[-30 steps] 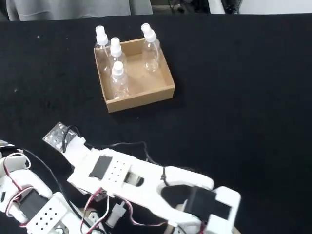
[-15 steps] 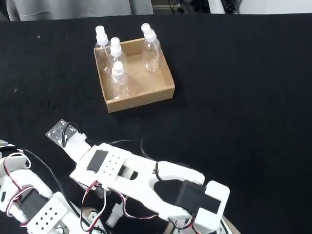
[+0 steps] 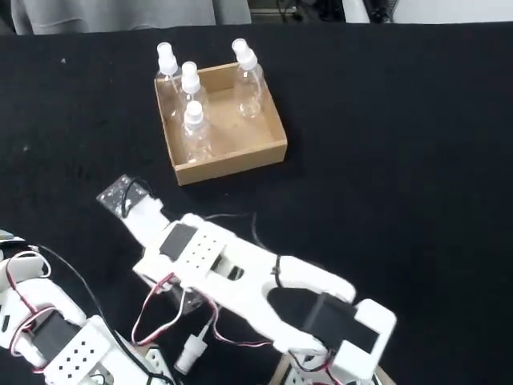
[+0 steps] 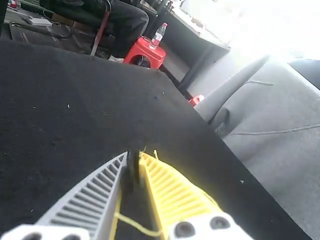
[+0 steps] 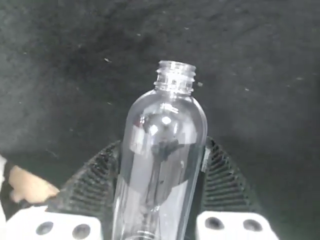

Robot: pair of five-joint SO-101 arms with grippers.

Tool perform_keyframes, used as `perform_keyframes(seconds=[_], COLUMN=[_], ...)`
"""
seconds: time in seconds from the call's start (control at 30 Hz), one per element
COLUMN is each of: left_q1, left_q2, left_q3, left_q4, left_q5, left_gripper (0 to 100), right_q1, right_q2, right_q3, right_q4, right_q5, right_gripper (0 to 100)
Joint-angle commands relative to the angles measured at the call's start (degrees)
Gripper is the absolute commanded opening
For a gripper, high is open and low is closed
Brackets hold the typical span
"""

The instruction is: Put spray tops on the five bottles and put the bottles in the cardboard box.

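Black cloth covers the table (image 3: 385, 144), and a red stool (image 4: 145, 50) stands beyond its edge. Four capped bottles (image 3: 196, 132) stand in the cardboard box (image 3: 232, 160), and one spray top (image 3: 191, 351) lies loose near the front edge. One uncapped bottle (image 5: 167, 110) is clamped in the right gripper (image 5: 163, 146), its arm stretched low over the cloth; the left gripper (image 4: 134, 159) has its fingers pressed together.

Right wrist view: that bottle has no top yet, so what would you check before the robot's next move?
1. Bottle clamped in the right gripper: ok.
2. Neck capped: not ok, it is bare.
3. Loose spray top lying on the table: ok.
4. Left gripper free to fetch it: ok, fingers shut, empty.
5. Room in the cardboard box beside four capped bottles: ok.
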Motion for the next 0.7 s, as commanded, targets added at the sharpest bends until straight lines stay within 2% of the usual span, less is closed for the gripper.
perform_keyframes(seconds=[0.0,0.2,0.5,0.67], left_q1=[-0.6,-0.4,-0.3,-0.3], left_q2=[-0.6,-0.6,-0.6,-0.6], left_q3=[1.3,1.3,1.3,1.3], left_q4=[-1.2,-1.2,-1.2,-1.2], left_q5=[-0.1,-0.2,-0.3,-0.3], left_gripper=[3,3,3,3], right_q1=[3.0,3.7,3.7,3.6], right_q2=[-4.4,-4.4,-2.0,4.6], right_q3=[-2.9,-2.0,-2.0,-7.8], right_q4=[2.5,2.3,-0.4,4.0], right_q5=[5.3,13.2,16.4,16.4], right_gripper=[10.4,10.6,10.9,22.5])
